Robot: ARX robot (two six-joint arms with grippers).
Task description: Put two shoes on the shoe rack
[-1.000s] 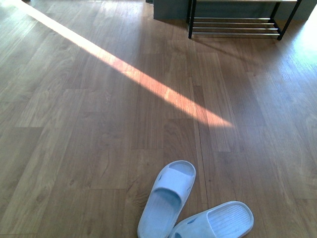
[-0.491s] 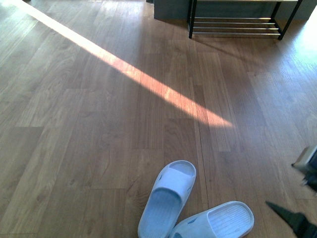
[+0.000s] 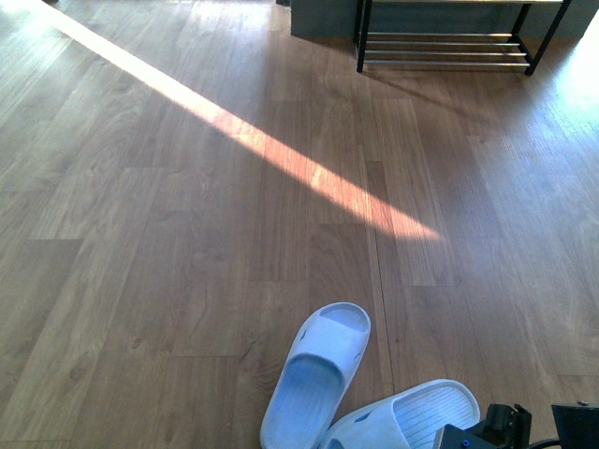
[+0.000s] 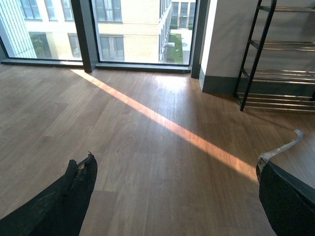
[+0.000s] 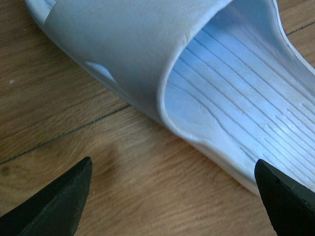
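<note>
Your left gripper [image 4: 174, 162] hangs released, its two black fingers [image 4: 69, 201] spread wide over the bare wooden floor [image 4: 113, 123] and gripping nothing; a curl of clear tape [image 4: 283, 145] stands off one of them. From that wrist you see a sun stripe [image 4: 167, 123] running across the boards from the windows [image 4: 142, 29], and the shoe rack [image 4: 257, 55] upright against the wall beside them, well apart from the gripper. In the front view, reading across, the same stripe slants from the far left corner toward the middle of the floor, and the two pale blue slides lie close to you, right of centre. The left slide [image 3: 316, 374] sits sole down with its toe pointing away from you. The right slide [image 3: 412, 412] lies sole down and crosswise, its strap end touching the left slide near the heel. Both are on the floor, well apart from the rack, which stands at the far side, toward the right. Part of your right gripper [image 3: 505, 426] shows at the bottom right corner, just beside the right slide. Its wrist view puts the strap and ribbed footbed close before spread fingers [image 5: 54, 201]: the claw is released, clenched on nothing, and you cannot tell whether either tip touches the rubber
</note>
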